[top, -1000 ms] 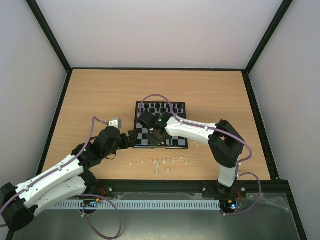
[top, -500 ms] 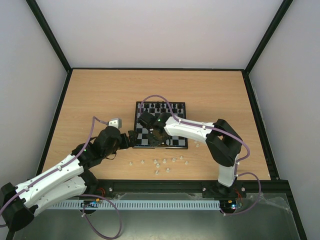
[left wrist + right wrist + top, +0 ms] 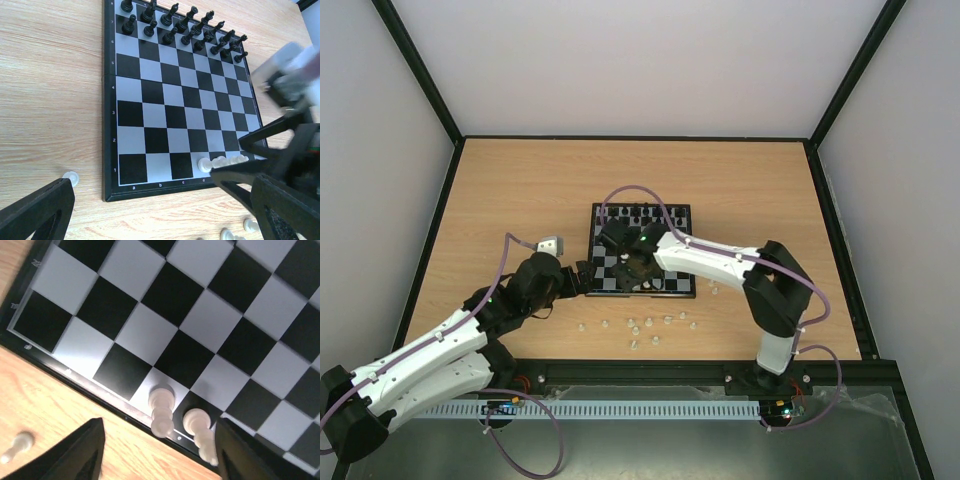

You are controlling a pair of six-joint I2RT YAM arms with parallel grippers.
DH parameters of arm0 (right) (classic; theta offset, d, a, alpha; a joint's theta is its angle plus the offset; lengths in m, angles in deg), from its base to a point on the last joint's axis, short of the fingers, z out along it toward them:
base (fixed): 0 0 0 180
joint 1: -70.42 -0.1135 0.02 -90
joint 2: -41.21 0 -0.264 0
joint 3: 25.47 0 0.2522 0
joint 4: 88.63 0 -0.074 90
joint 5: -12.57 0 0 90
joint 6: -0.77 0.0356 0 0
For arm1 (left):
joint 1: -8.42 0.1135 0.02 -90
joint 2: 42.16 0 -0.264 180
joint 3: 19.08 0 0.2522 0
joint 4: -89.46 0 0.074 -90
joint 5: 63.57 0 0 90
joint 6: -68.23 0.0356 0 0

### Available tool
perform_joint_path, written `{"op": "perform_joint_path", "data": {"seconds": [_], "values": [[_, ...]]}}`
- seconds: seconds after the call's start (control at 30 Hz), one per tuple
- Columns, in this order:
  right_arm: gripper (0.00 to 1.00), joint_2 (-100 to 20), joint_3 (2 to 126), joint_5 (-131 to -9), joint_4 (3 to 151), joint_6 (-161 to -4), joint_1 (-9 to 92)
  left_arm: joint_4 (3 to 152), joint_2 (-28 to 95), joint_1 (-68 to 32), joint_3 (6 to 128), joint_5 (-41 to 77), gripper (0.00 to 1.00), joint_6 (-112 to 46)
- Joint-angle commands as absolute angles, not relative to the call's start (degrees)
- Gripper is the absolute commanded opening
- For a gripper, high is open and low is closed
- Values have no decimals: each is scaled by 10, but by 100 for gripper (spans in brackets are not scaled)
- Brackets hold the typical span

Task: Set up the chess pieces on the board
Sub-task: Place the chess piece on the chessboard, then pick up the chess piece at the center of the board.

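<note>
Chess pieces (image 3: 170,36) in black stand in two neat rows at the far side of the board (image 3: 165,100). A few white ones (image 3: 220,162) stand in a line on its near edge, at the middle. More white pieces (image 3: 633,326) lie loose on the wooden table (image 3: 520,190) in front of the board.

The right gripper (image 3: 159,424) hangs over that near line. Its fingers are spread and pinch nothing, and two white pieces stand free between them. The left gripper (image 3: 141,179) hovers just beside the board's near left corner, fingers wide apart and empty.
</note>
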State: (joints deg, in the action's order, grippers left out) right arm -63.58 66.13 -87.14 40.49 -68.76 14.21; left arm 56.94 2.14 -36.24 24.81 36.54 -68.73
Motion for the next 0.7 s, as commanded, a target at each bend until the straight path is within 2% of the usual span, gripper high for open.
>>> {"op": "perform_joint_path", "data": {"seconds": [0.0,0.07,0.1,0.27,0.4,0.53,0.67], "values": [[70,-548,663,-884,406,-682,145,575,19,-358,249,374,100,-682],[94,-503,643,-894,423,-677,145,574,21,-358,253,374,99,-678],[99,-479,631,-897,433,-676,145,574,23,-358,257,373,99,-676],[99,-335,546,-921,487,-662,144,575,38,-358,274,372,100,-668],[99,-202,432,-922,533,-648,145,573,53,-357,287,375,99,-668],[98,-132,364,-913,567,-618,144,575,70,-355,296,377,100,-672],[98,-114,320,-923,587,-585,143,572,86,-355,309,379,99,-672]]}}
